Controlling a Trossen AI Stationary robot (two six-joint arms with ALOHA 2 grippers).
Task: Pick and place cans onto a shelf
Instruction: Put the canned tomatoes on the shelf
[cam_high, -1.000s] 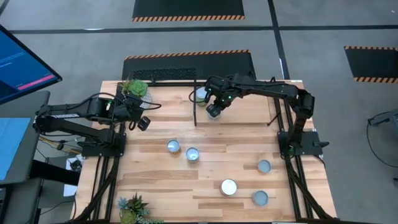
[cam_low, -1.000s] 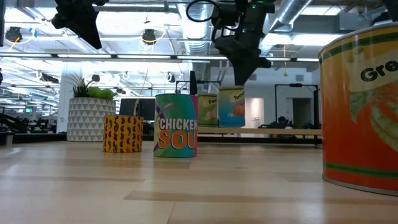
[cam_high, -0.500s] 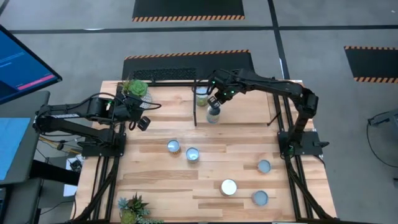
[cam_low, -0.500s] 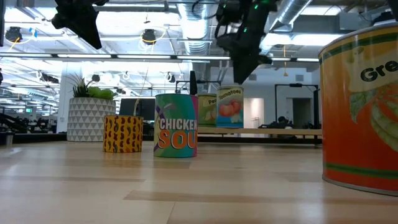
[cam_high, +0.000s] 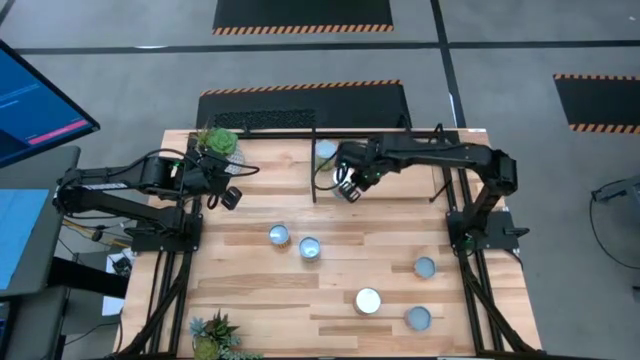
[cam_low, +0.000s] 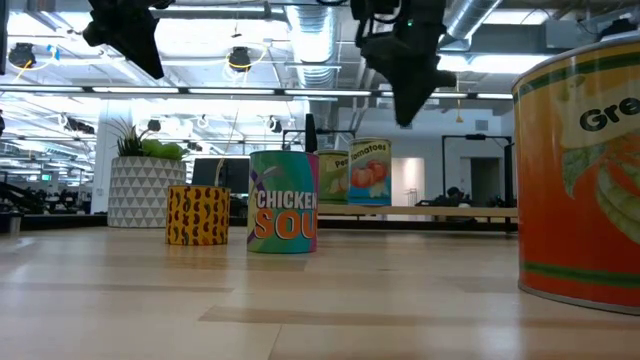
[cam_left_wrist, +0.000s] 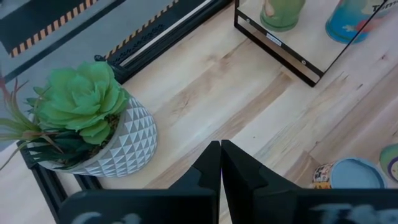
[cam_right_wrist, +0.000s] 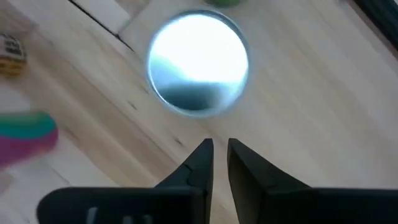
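A blue-labelled can stands upright on the shelf, next to a green-labelled can. In the right wrist view the blue can's silvery top lies just beyond my right gripper. That gripper hangs above and a little right of the blue can, empty, fingers a narrow gap apart. My left gripper waits shut and empty near the potted plant at the far left. Several more cans stand on the table.
The shelf's thin black rods bound the bay, with free wood right of the two cans. A second plant sits at the near left corner. One can stands close to the low camera.
My right gripper has left the blue can standing on the shelf beside the green one. It has drawn off a little toward the table's near and right edges and slightly up. The can stays upright where it was set.
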